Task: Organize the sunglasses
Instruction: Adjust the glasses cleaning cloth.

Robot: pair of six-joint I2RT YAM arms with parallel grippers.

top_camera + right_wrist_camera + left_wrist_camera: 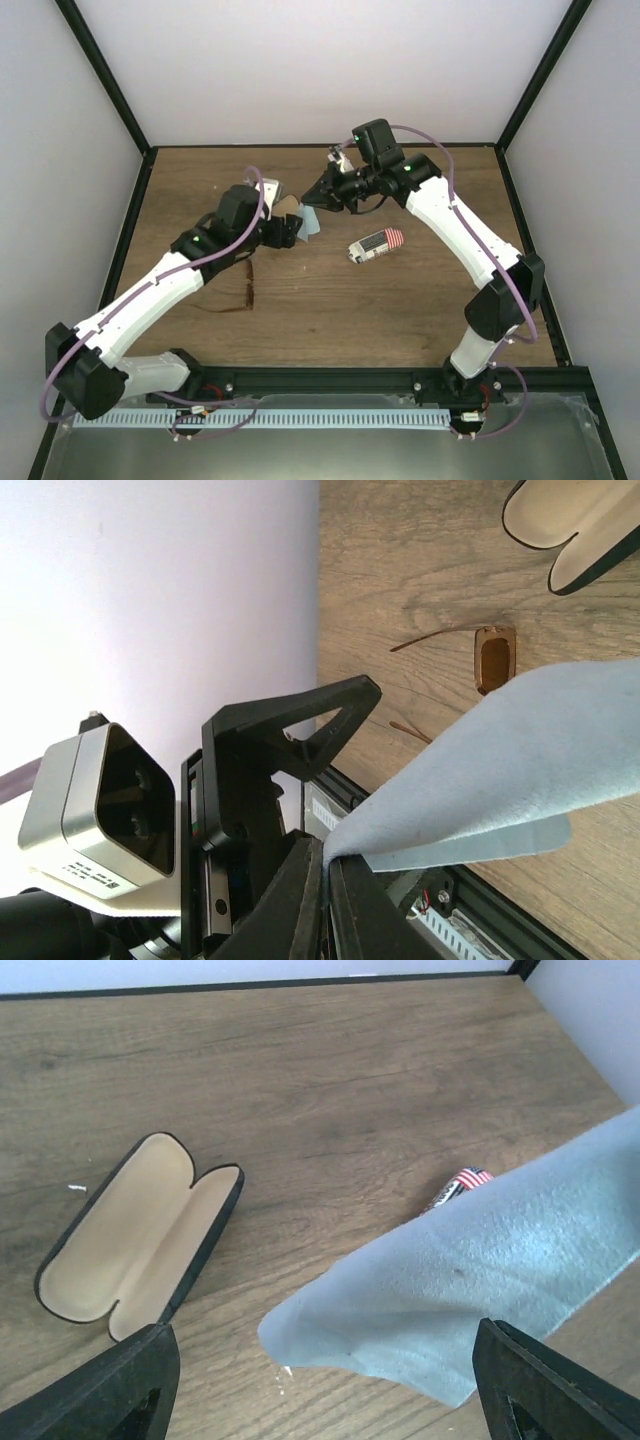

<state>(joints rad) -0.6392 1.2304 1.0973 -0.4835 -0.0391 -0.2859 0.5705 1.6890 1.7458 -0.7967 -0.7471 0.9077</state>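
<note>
Blue cloth [480, 1280] pinched by right gripper [325, 875], left gripper [322, 1380] open, both reaching inward.

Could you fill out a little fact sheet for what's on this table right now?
right gripper: shut on light blue cloth, holding it up
left gripper: open, close to the cloth
sunglasses: arms unfolded, lying on wooden table, not held
tan-lined case: open, nothing inside
striped case: closed, lying on the table
</note>
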